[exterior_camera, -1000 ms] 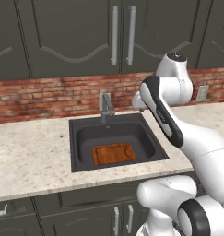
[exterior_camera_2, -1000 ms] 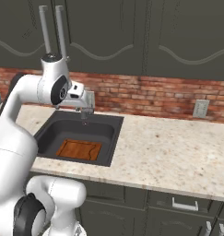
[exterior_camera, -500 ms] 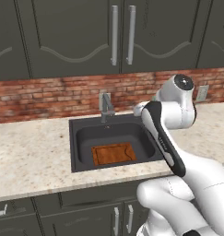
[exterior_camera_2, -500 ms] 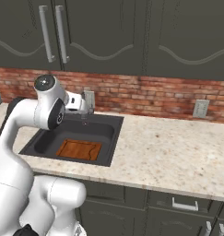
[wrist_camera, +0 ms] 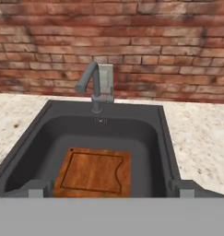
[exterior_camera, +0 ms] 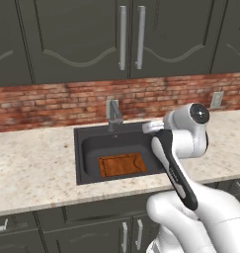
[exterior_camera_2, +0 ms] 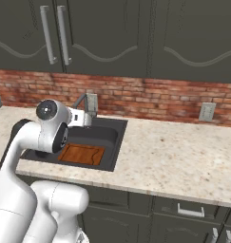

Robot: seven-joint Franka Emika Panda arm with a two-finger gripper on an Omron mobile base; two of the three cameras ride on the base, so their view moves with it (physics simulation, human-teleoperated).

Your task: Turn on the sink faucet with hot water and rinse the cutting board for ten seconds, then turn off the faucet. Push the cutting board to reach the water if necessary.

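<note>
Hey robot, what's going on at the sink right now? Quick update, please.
Gripper open, holding nothing. Cutting board flat in sink. Sink faucet dry, no water. Path clear.

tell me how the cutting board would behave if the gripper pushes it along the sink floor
The cutting board looks like a rigid wooden slab lying flat in the sink, so it would probably slide, not bend, tip or roll. No water shows, so likely not slippery.

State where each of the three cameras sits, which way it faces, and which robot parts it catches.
Left base view: behind-left, looking forward-down at the sink; arm at lower right.
Right base view: behind-right, same sink; arm at lower left.
Hand view: on the hand, facing the sink faucet and brick wall; open tool tips at bottom.
All three share the cutting board.
</note>
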